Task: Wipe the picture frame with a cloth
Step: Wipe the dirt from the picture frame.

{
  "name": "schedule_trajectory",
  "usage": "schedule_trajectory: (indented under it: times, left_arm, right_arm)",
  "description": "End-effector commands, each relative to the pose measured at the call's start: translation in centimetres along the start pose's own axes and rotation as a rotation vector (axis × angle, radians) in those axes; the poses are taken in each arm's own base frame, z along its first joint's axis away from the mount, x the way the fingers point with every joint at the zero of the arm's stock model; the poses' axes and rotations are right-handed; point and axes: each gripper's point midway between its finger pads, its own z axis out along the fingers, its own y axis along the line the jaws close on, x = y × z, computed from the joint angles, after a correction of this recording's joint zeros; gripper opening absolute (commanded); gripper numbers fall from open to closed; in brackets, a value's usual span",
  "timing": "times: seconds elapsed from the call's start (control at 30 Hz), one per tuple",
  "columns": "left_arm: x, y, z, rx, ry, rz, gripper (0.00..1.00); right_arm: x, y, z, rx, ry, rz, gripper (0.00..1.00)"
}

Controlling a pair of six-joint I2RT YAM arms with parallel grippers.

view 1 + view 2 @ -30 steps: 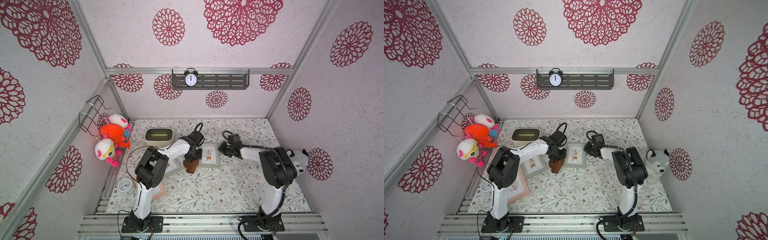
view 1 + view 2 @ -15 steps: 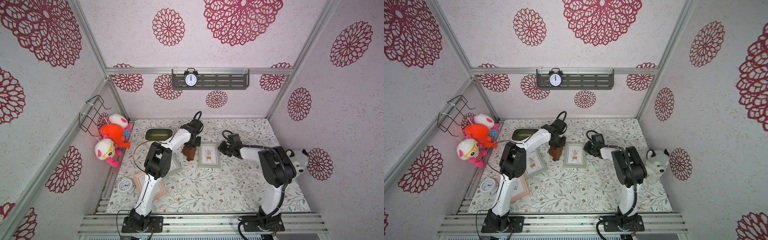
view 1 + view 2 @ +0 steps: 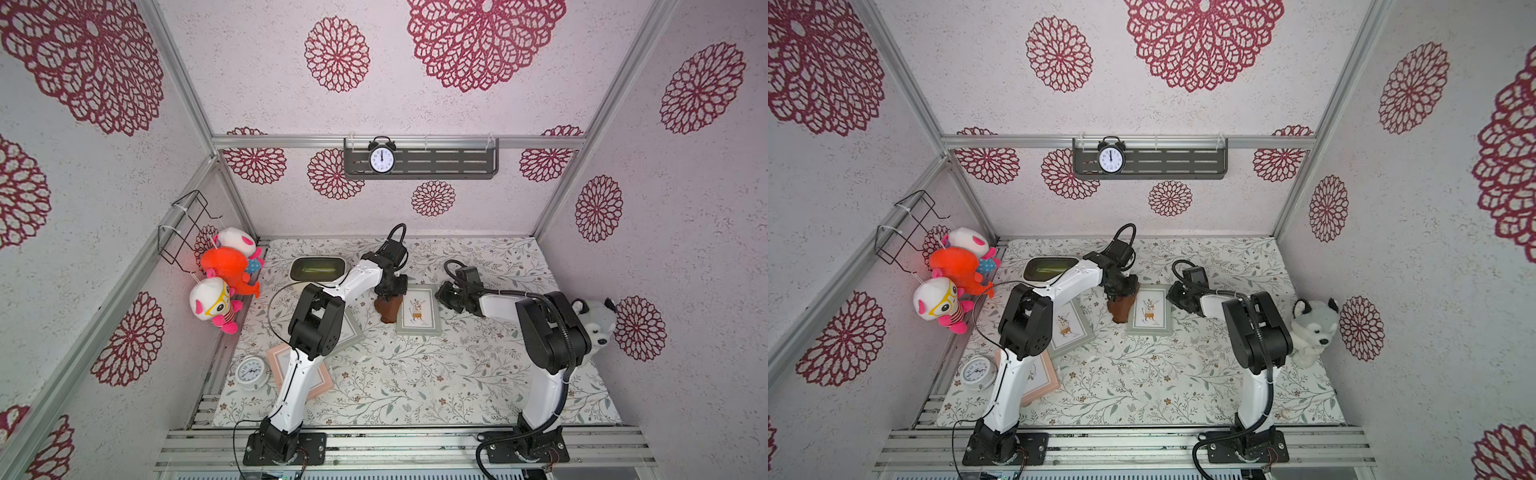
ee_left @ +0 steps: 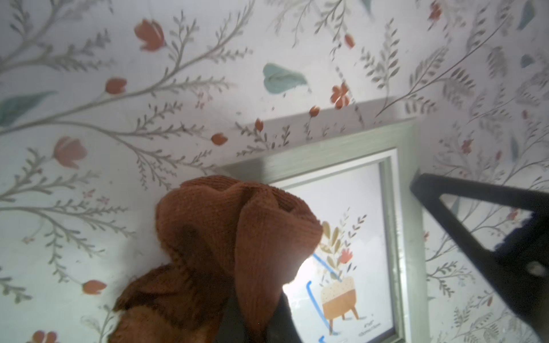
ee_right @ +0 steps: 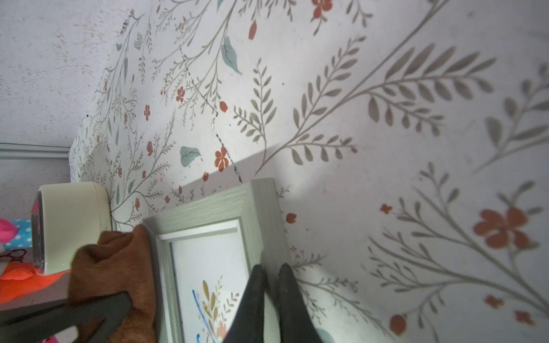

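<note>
The picture frame (image 3: pixel 417 328) (image 3: pixel 1149 328), grey-green with a potted-plant print, lies flat mid-table. The brown cloth (image 3: pixel 389 311) (image 3: pixel 1122 309) hangs bunched at the frame's left edge, with my left gripper (image 3: pixel 388 296) (image 4: pixel 255 323) shut on it. In the left wrist view the cloth (image 4: pixel 231 237) covers a corner of the frame (image 4: pixel 401 208). My right gripper (image 3: pixel 446 297) (image 5: pixel 271 268) is shut on the frame's right rail (image 5: pixel 261 208), one finger on each side. The cloth (image 5: pixel 113 267) shows beyond the frame's opposite rail there.
A white dish (image 3: pixel 318 269) stands behind the left arm. Another grey frame (image 3: pixel 353 332), a pink frame (image 3: pixel 282 361) and a white clock (image 3: pixel 250 371) lie front left. A husky plush (image 3: pixel 596 322) sits at the right wall, and plush toys (image 3: pixel 224 266) hang on the left wall.
My left gripper has carried the cloth toward the back of the table along the frame's left edge, and the left arm has stretched out. The right arm has stayed put.
</note>
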Motion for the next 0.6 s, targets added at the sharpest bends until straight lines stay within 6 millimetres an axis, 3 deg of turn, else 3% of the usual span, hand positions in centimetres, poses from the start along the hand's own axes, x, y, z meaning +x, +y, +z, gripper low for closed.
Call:
schedule_trajectory:
  times: [0.0, 0.17, 0.3, 0.37, 0.57]
  left_arm:
    - [5.0, -0.1, 0.2, -0.008, 0.118, -0.003, 0.0]
    - [10.6, -0.3, -1.5, -0.047, 0.192, -0.009, 0.0]
    - [12.1, -1.5, -2.6, -0.032, 0.19, 0.004, 0.0]
    - [11.2, -1.2, -2.4, -0.056, 0.161, 0.02, 0.0]
    - [5.1, 0.0, -0.2, -0.125, 0.073, 0.04, 0.0]
  right_arm:
    - [7.4, -8.3, 1.3, 0.269, 0.223, 0.08, 0.12]
    - [7.6, -8.9, 1.2, 0.285, 0.211, 0.099, 0.11]
    - [7.8, -9.0, 1.2, 0.283, 0.21, 0.104, 0.11]
    - [7.8, -9.1, 1.2, 0.282, 0.209, 0.106, 0.11]
    - [7.9, -9.2, 1.3, 0.284, 0.212, 0.109, 0.11]
